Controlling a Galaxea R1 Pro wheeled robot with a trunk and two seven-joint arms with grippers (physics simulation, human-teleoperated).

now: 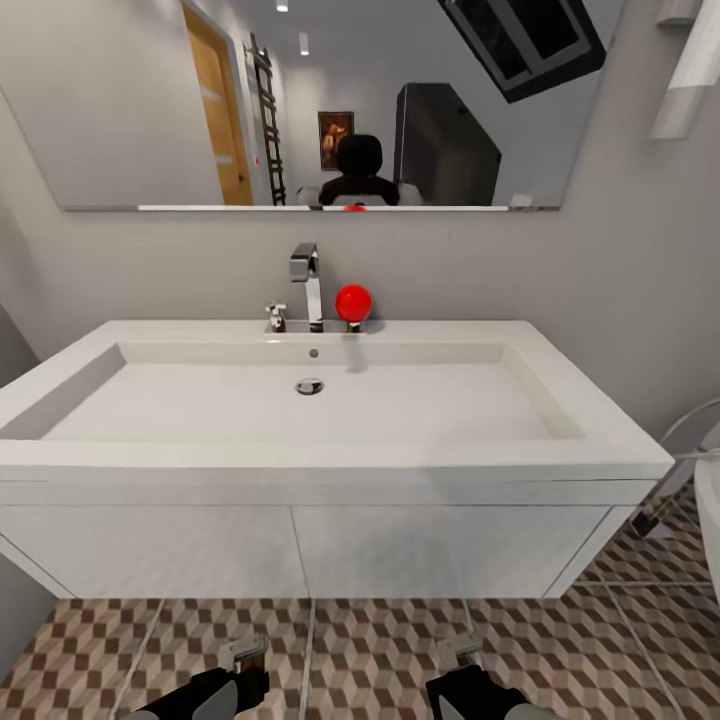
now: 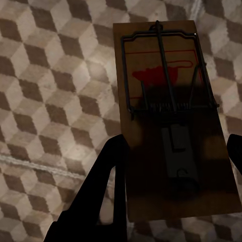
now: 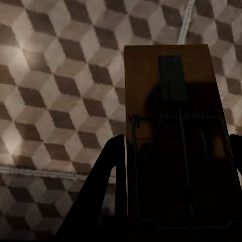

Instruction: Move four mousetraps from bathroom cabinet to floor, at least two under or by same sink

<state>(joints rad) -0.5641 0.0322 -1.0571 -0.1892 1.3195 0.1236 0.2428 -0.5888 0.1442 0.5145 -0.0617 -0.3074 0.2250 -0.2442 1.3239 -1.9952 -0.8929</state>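
Note:
I face the white bathroom sink point(image 1: 330, 455) on its two-door vanity point(image 1: 300, 550), with the cube-patterned bathroom floor point(image 1: 380, 640) below. My left gripper point(image 1: 240, 672) hangs low over the tiles in front of the vanity, shut on a brown mousetrap point(image 2: 171, 116) held between its dark fingers point(image 2: 108, 176). My right gripper point(image 1: 462, 668) hangs beside it at the same height, shut on a second mousetrap point(image 3: 174, 126). Both traps hang above the floor point(image 2: 50, 101), wire side towards the cameras. The cabinet is out of view.
A chrome tap point(image 1: 308, 280) and a red ball point(image 1: 353, 301) stand at the back of the basin, under a wide mirror point(image 1: 320, 100). A white rounded fixture point(image 1: 708, 520) cuts in at the right edge. A wall point(image 1: 20, 600) closes the left side.

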